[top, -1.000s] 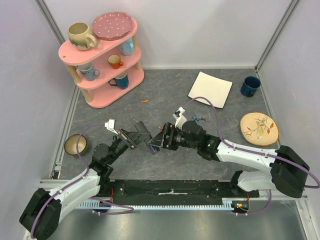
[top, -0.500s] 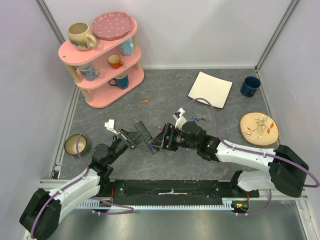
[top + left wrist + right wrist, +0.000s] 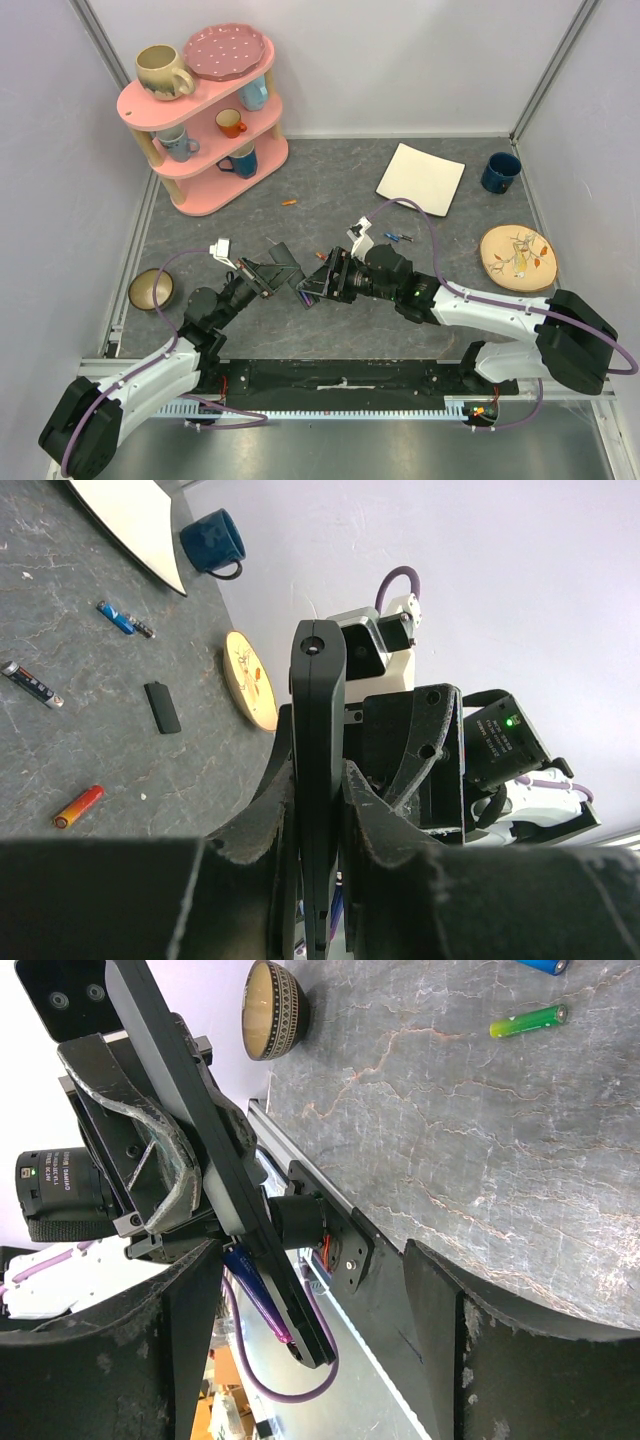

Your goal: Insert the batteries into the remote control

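Left gripper (image 3: 318, 785) clamps remote control (image 3: 318, 695) above table (image 3: 330, 195).

Premises: a robotics laboratory test cell, not a dwelling. Evidence: a left arm (image 3: 140, 385) and a right arm (image 3: 500, 312) are bolted to a black rail (image 3: 340, 380) along the near edge of a grey table (image 3: 330, 190). Purple cables (image 3: 401, 198) run exposed. Plain pale walls (image 3: 400, 60) and bare metal posts (image 3: 103, 42) enclose the table. A pink shelf (image 3: 215, 190) of mugs (image 3: 163, 70) stands far left, out of keeping with its surroundings.

Grey table (image 3: 330, 215), batteries (image 3: 289, 203), bowl (image 3: 151, 290), white plate (image 3: 421, 178)
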`<state>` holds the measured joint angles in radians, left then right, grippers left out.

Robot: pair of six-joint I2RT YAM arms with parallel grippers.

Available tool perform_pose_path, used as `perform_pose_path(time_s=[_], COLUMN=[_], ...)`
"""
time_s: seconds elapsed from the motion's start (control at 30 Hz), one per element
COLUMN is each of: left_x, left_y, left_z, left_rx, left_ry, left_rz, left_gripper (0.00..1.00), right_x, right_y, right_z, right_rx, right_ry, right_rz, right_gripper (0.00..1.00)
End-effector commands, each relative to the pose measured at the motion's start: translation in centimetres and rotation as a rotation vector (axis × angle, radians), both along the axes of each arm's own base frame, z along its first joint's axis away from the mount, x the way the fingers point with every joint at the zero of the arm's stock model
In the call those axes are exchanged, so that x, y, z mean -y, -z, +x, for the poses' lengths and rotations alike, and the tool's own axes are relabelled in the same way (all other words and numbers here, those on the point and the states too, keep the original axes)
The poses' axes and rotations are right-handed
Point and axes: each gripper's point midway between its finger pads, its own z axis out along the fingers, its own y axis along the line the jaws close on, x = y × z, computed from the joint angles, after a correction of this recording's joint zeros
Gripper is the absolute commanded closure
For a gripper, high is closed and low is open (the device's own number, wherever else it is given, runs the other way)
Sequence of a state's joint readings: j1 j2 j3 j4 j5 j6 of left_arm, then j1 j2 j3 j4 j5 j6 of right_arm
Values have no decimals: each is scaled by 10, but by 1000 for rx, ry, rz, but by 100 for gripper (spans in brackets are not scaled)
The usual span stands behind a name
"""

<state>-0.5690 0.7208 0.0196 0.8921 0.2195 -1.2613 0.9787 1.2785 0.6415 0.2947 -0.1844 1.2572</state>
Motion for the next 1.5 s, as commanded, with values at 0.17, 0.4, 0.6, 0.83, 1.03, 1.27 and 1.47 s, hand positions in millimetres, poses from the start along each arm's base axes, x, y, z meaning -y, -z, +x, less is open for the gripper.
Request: perform_pose_path(time_s=[0.17,0.4,0.6,0.83,1.03,1.27,1.47], left_x=[-3,-2,-3,-4,-6,-6,-7], left_y=[-2,10,20,18,10,2,0], left_z=[-7,-6,-7,-6,-6,-8,-9], left_rx=[24,-3,-22,-14,12,34,42], left_ry=[8,7,6,-1,-11,-5,-7], left_rz=[-36,-2,17,12,-9,-27,-34], left_gripper=[98,98,98,98,98,98,98], right_x=[2,0,-1,2,7,5,5], right_y=[4,-15,-29,-42,-34,-31,-30], right_z=[-1,4,6,7,9,12,13], right_rx=[-7,45,83,114,82,48,32], right_ry=[-1,-5,-13,-3,32,48,58], right_rz=[-9,-18,-20,-5,9,43,58], right_gripper=[20,15,14,13,14,16,17])
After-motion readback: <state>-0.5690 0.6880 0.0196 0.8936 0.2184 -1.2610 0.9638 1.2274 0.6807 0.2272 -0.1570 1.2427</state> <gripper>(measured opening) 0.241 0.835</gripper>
